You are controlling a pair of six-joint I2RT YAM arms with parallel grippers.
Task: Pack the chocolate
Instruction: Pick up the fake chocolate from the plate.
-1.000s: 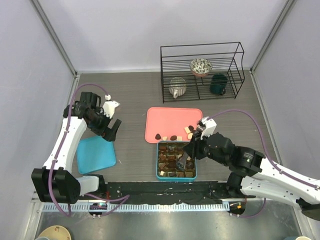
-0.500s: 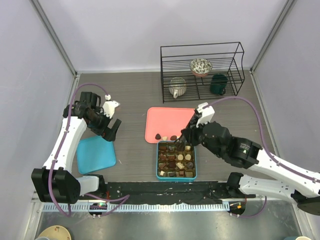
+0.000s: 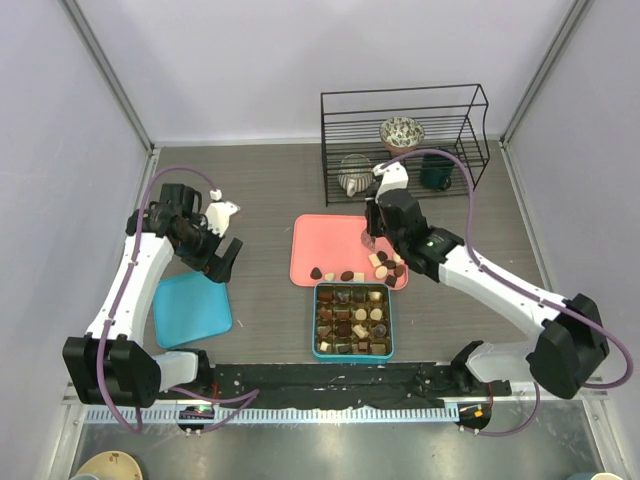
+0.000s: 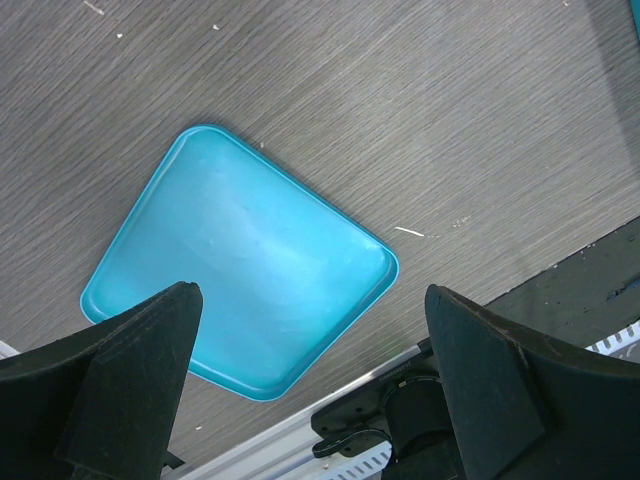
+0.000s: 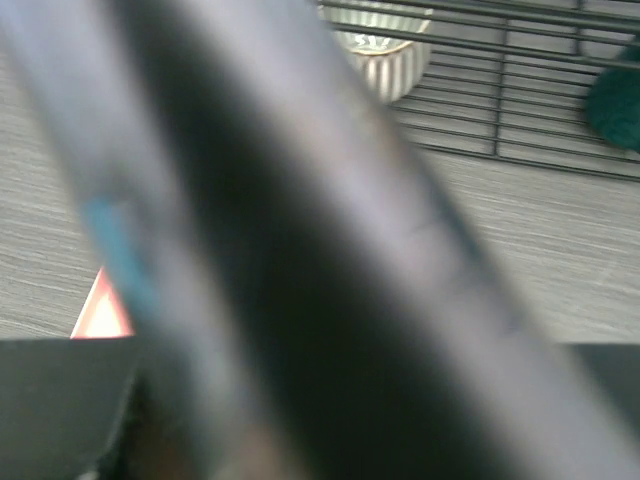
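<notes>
Loose chocolate pieces [image 3: 346, 275], dark, brown and cream, lie along the front edge of the pink tray [image 3: 335, 240], with more at its right front corner [image 3: 388, 264]. The teal box [image 3: 319, 322] in front of the tray holds several pieces in its brown compartments. My right gripper [image 3: 369, 239] hangs over the right part of the tray, just behind the corner pieces; a blurred held metal tool fills its wrist view and partly hides the jaws. My left gripper [image 3: 224, 259] is open and empty over the table, above the teal lid [image 4: 240, 260].
A black wire rack [image 3: 404, 140] at the back holds a striped pot [image 3: 354, 175], a patterned bowl [image 3: 401, 132] and a dark green cup [image 3: 437, 170]. The teal lid [image 3: 191, 308] lies front left. The black front rail [image 3: 330, 378] runs along the near edge.
My right arm has swung from over the teal box back to the right part of the pink tray. The left arm has not moved.
</notes>
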